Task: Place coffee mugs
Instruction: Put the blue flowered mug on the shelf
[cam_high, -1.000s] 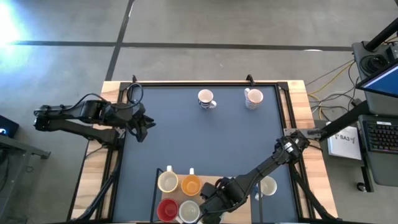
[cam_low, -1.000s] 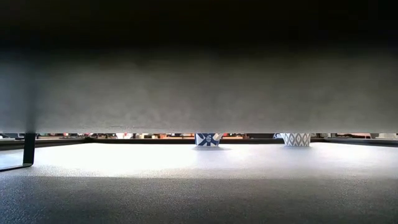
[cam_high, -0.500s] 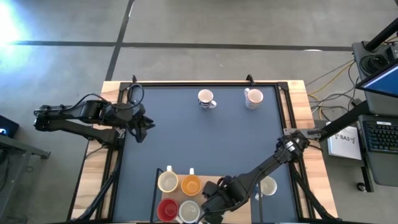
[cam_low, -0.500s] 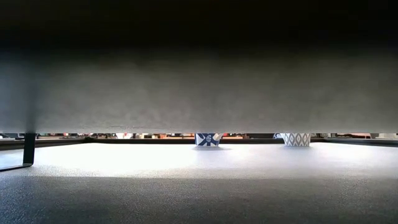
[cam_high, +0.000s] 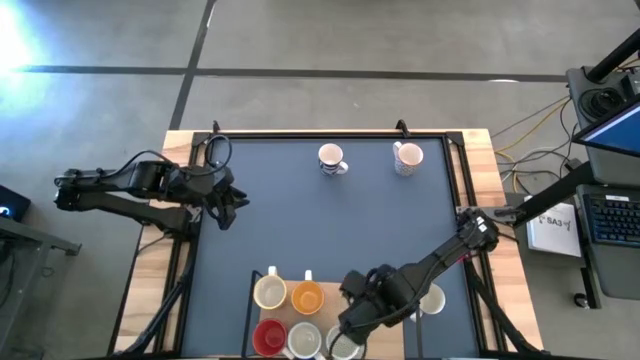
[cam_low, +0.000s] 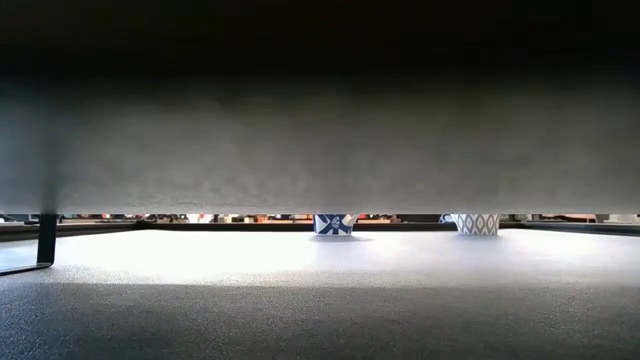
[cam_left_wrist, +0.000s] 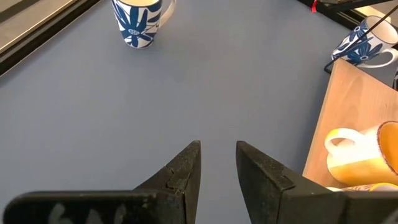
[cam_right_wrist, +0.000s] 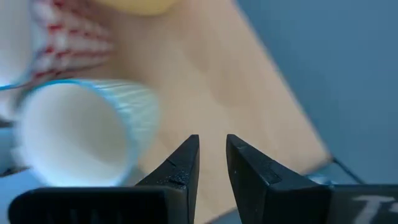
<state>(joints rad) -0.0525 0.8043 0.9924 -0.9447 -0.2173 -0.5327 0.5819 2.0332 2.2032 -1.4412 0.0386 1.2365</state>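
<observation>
Looks like a gap between mugs — right gripper (cam_high: 345, 325) low over the wooden board (cam_high: 330, 283), fingers a small way apart, nothing held. Just beside it, the striped mug (cam_right_wrist: 74, 134), on the board with the orange mug (cam_high: 307, 297) and others.

Next, probably: lift clear without a bump, then reach for the lone mug (cam_high: 432, 299) close by or the far mugs (cam_high: 332, 158) across the mat (cam_high: 330, 230).

Left gripper (cam_high: 228, 208) waiting at the mat's left edge, fingers narrow, empty.

Stripes clear only from the right wrist — whole table only from above. Low view mostly blocked.
</observation>
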